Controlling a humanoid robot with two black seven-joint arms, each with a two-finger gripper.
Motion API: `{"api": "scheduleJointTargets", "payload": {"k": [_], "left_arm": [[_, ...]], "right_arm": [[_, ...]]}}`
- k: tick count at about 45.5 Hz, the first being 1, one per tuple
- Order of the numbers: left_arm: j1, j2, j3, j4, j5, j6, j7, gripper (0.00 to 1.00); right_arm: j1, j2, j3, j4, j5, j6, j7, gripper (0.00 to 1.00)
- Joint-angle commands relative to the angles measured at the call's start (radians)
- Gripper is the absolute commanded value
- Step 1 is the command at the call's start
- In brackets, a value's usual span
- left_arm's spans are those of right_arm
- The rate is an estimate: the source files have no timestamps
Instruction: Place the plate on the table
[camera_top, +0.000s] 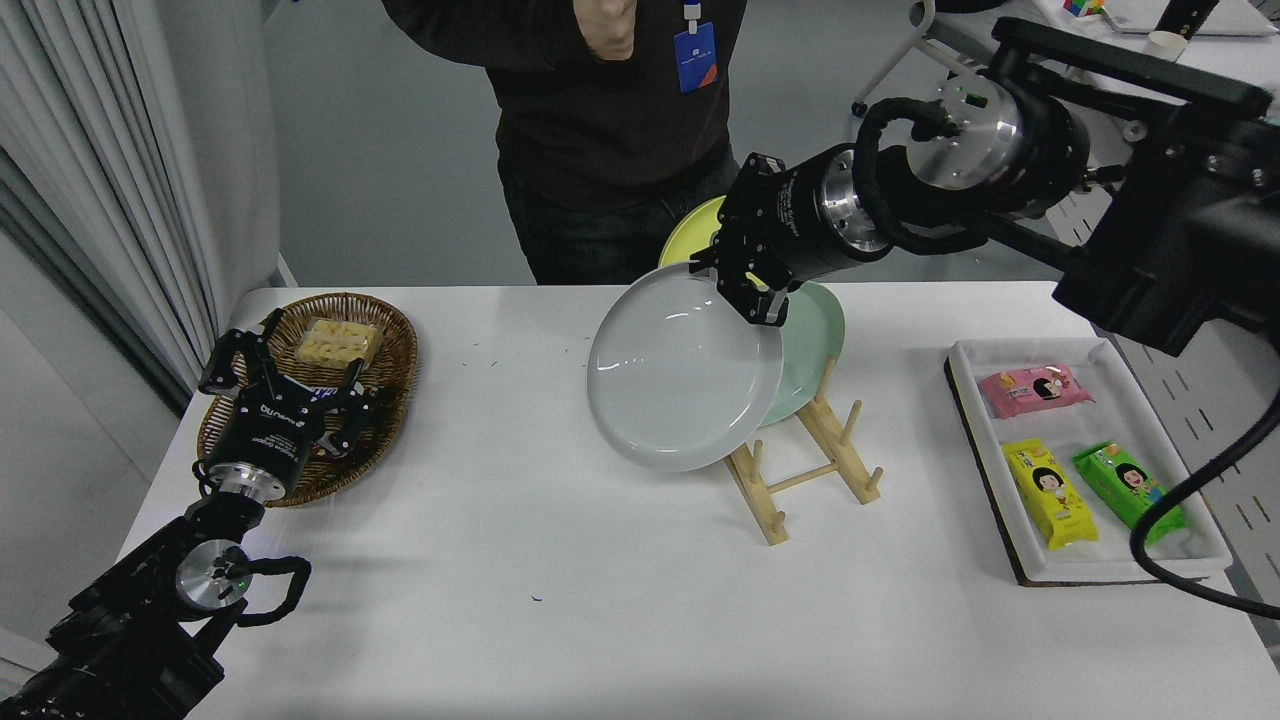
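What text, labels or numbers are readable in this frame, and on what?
Nothing reads cleanly.
White print on the right gripper housing: too small and angled to read.
White logo on the left gripper body: blurred, not legible.
Pink packet, yellow packet and green packet in the white tray: cartoon faces visible, print too small.
Badge on the person: not read.
The plate held by the right gripper has no markings.

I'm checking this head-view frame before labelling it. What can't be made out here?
- Yellow plate: mostly hidden behind the right gripper and the plate.
- Mint-green plate: its left part is covered by the plate.
- Wooden rack: its rear slots are hidden by the plates.
- Snack packet print: too small to read.
- Left gripper, parked over the basket, hides part of it.
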Motion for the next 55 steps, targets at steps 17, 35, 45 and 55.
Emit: {"api": "scheduleJointTargets", "payload": {"k": [17,35,45,55], "left_arm": [[0.0,0.0,0.0,0.0,-0.001,0.0,0.0,0.98],[0.0,0.0,0.001,0.0,0.0,0.0,0.0,0.98],[0.0,0.0,0.0,0.0,0.0,0.0,0.0,0.98],[0.0,0.0,0.0,0.0,0.0,0.0,0.0,0.98]], "right_arm": [[-0.058,0.179,-0.007,-0.061,0.034,-0.001,0.0,0.0],[-0.098,0.209,-0.114,-0.135,0.043,0.013,0.0,0.0],[-0.117,0.241,-0.109,-0.222,0.059,0.013,0.0,0.0],[-0.12,0.339,-0.071,-0.339,0.057,0.013,0.001,0.0]]}}
